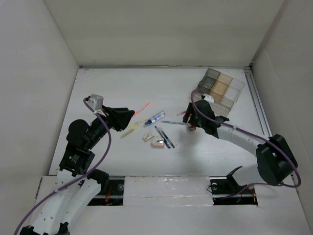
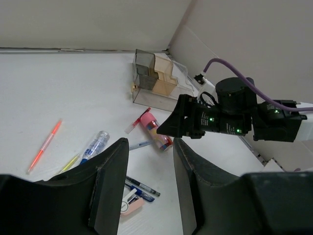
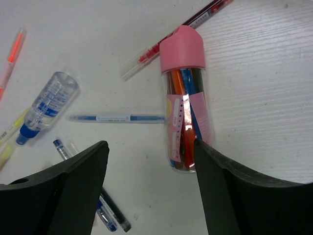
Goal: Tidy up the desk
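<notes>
The right gripper (image 3: 149, 147) hangs low over the desk (image 1: 122, 88), its jaws spread wide with nothing between them but bare white top. Just ahead, close against the inner edge of one finger (image 3: 225, 181), lies a clear tube with a pink cap (image 3: 186, 112), packed with pens. Whether the finger and the tube touch cannot be told. A thin blue pen (image 3: 117, 118) lies crosswise just past the fingertips, one end meeting the tube's side. Out on the other finger's side are a small clear bottle with a blue cap (image 3: 46, 105) and two dark pens (image 3: 115, 223). Beyond the tube's cap a red pen (image 3: 171, 39) lies slantwise.

The left gripper (image 2: 150, 147) is only partly open and empty, held higher above the desk. Near its fingertips, below, are the dark pens and a small pinkish block (image 2: 129, 205). An orange pen (image 2: 46, 144) and a yellow pen (image 1: 131, 128) lie off to one side with open top around them. Straight ahead the right gripper faces it, with the clutter between the two.

Behind the right gripper stands a clear organizer box (image 1: 220, 88), just beside the metal rail (image 1: 257, 105) that runs along the desk's edge. White walls (image 1: 161, 29) close the far and side edges, and the far stretch of the desk ahead of the left gripper lies open.
</notes>
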Robot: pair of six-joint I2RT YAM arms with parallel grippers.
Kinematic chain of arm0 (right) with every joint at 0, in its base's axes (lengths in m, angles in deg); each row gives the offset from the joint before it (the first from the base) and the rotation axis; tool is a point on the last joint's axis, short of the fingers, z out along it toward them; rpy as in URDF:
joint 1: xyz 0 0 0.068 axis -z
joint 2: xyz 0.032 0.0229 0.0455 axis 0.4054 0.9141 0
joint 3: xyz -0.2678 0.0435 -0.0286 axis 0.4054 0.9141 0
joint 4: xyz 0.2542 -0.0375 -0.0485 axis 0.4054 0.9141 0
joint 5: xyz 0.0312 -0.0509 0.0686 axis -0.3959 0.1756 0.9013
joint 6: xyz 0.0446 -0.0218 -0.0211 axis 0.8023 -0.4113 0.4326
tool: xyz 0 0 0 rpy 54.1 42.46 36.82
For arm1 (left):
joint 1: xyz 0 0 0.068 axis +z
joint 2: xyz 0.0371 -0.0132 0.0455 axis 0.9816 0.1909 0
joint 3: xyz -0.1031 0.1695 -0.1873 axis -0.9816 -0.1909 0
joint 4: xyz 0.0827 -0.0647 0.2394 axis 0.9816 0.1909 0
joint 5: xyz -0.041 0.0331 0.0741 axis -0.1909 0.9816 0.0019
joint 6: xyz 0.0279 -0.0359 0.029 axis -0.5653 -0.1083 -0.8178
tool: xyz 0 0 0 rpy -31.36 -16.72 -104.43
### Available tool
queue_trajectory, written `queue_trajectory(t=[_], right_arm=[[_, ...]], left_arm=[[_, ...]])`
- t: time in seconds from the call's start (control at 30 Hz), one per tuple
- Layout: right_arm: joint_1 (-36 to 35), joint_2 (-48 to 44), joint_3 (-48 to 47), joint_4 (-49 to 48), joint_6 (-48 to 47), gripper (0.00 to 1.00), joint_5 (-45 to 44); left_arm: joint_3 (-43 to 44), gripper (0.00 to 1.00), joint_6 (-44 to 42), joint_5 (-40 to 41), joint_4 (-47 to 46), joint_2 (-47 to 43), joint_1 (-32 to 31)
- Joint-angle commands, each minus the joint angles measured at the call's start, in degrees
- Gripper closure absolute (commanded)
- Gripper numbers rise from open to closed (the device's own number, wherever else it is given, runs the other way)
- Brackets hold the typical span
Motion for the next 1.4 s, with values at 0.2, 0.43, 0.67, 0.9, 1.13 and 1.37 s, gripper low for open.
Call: queue_trajectory(t=[0.2, 0.43, 0.67, 0.9, 1.13, 1.37], right_arm=[[4.6, 3.5, -2.3, -0.3, 2.8, 0.27, 0.3], [6.0, 10.3, -5.4, 1.0, 2.6, 0.3, 2.6], [5.4, 12.8, -6.4, 1.2, 3.0, 0.43, 1.9], [6.1, 9.3, -4.1, 0.7, 3.9, 0.61, 1.5], [6.7, 1.8, -2.3, 0.7, 4.5, 0.66, 2.5], [13.3, -7.2, -5.5, 1.6, 4.9, 0.66, 5.6]], left_arm=[[0.5, 0.59, -0.2, 0.3, -3.1, -1.0, 0.2], [0.4, 0.56, -0.1, 0.1, -3.3, -1.6, 0.2], [0.2, 0.55, -0.2, 0.3, -3.3, -2.3, 0.2], [0.4, 0.54, -0.3, 0.5, -3.5, -2.1, 0.2], [0.7, 0.54, -0.2, 0.3, -3.4, -1.6, 0.2], [0.4, 0.54, 0.3, -0.7, -3.9, -2.4, 0.2]])
